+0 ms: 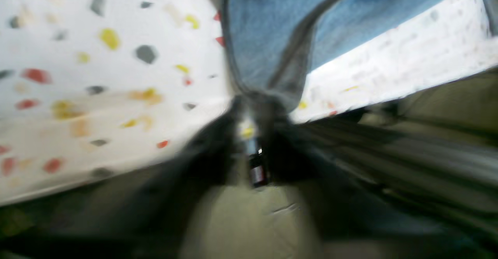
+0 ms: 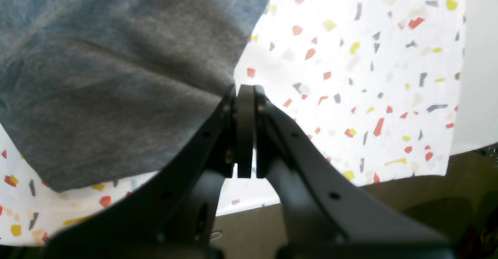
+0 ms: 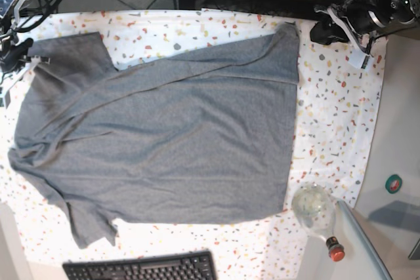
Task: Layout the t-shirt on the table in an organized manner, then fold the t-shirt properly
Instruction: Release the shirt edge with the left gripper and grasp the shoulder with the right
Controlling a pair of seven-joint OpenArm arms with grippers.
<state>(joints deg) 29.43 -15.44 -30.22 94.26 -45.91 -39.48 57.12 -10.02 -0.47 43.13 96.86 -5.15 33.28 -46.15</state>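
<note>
T-shirt [image 3: 170,142] lying spread on the tabletop [image 3: 335,109], wrinkling at far left. Right pincer [image 2: 245,91] is pinching its far-left edge. Left pincer [image 1: 251,128] is nearly shut. Risk: a one-sided tug dragging and rumpling the cloth.

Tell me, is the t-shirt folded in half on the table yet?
No, in the base view the t-shirt lies spread open across the table, sleeves out and one corner creased.
</note>
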